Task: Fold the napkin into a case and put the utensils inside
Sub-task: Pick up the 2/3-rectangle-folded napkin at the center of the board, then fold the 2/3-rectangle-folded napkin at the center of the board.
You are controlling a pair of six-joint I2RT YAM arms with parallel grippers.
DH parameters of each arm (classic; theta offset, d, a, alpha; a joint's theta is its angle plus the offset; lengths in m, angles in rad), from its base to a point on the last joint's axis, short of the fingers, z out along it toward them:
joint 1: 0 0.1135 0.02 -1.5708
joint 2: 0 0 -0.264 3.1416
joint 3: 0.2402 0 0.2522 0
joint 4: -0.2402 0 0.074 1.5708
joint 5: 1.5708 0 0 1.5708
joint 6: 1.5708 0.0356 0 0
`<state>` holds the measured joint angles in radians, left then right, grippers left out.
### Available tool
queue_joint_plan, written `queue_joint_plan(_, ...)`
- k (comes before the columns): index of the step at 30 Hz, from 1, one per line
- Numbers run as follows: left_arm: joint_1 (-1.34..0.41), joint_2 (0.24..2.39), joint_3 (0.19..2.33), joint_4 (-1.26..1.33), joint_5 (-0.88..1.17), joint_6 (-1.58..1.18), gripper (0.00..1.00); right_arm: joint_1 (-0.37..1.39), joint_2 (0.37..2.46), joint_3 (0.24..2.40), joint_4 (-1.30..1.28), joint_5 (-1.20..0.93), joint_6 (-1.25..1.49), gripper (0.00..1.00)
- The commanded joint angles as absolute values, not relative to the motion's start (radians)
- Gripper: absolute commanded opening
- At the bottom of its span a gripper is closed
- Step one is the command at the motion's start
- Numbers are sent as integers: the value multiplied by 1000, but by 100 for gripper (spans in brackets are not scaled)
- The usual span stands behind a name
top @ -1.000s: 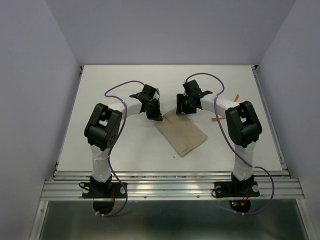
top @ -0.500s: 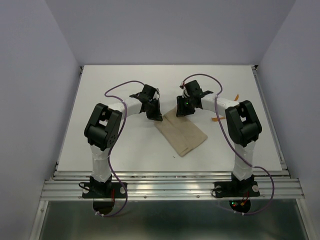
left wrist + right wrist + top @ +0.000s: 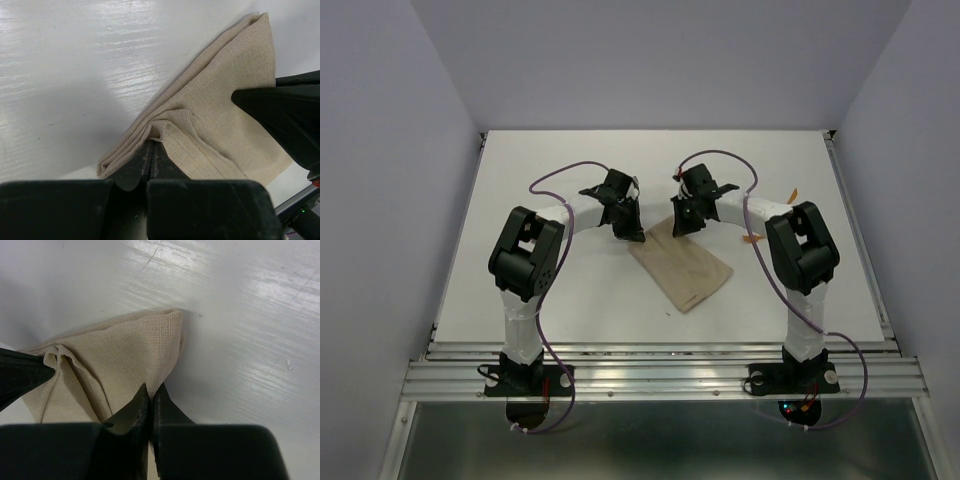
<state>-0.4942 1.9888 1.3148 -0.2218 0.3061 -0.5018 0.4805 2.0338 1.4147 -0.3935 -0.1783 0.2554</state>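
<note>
The tan napkin (image 3: 685,270) lies folded into an oblong in the middle of the white table (image 3: 570,290). My left gripper (image 3: 638,238) is shut on its far left corner, and the cloth bunches at the tips (image 3: 152,145). My right gripper (image 3: 678,228) is shut on the far right edge of the napkin (image 3: 135,350), its tips (image 3: 151,390) pinching the cloth. The two grippers stand close together, each showing in the other's wrist view. Two thin orange utensils lie to the right, one (image 3: 753,237) by the right arm and one (image 3: 794,194) further back.
Purple cables (image 3: 555,178) loop above both arms. Grey walls close the table in at the left, back and right. A metal rail (image 3: 650,375) runs along the near edge at the arm bases.
My right gripper has gone from open to shut on the napkin's edge, and its wrist has shifted slightly left. The left gripper has kept its hold and not moved.
</note>
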Motion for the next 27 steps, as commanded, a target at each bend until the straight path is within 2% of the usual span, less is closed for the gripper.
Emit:
queue_joint_plan(1, -492, 2017, 1292, -316, 270, -469, 0, 500, 2023, 1419, -400, -83, 304, 1)
queue_joint_plan(14, -494, 2016, 1287, -313, 272, -469, 0, 615, 1921, 1394, -384, 98, 376, 1)
queue_joint_plan(27, -494, 2014, 1281, -308, 275, -468, 0, 702, 1898, 1393, -383, 161, 433, 1)
